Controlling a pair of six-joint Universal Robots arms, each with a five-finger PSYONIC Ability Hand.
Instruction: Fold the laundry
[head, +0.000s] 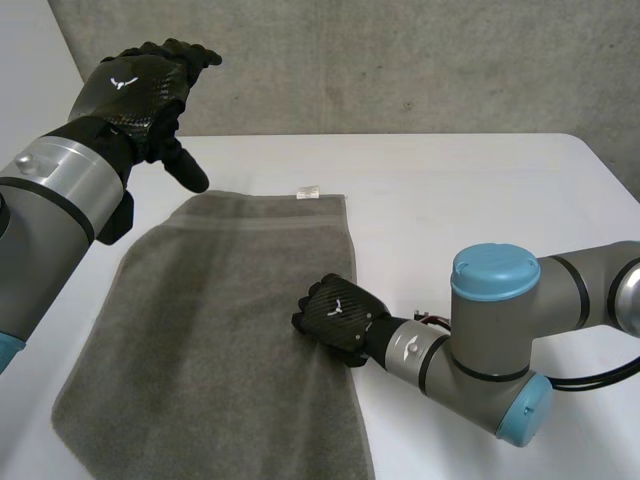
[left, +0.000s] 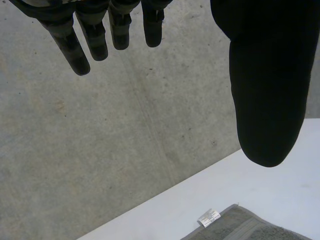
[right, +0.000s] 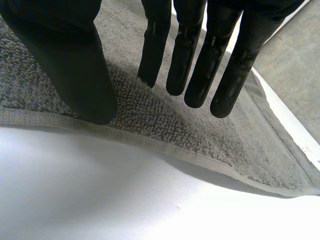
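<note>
while flat on the worktop (head: 470, 190) toward 7 o'clock, treat the towel (head: 220, 330) as soft and floppy (light); pinch its 3 o'clock edge under the right hand (head: 338, 312), fingers (right: 192, 55) spread, empty; left hand (head: 140, 90) aloft, likewise.

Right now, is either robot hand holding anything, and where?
Nothing is held. Right robot hand is open over the towel's side edge; left robot hand hangs open.

I read the towel (head: 210, 330) as grey terry cloth with rough looped pile; its hem (right: 150, 142) is flat-woven. Table (head: 480, 200): white, smooth, matt. Wall (head: 400, 60): rough concrete. Left hand (head: 135, 90) and right hand (head: 340, 315): black weave-patterned shells with a slight sheen.
</note>
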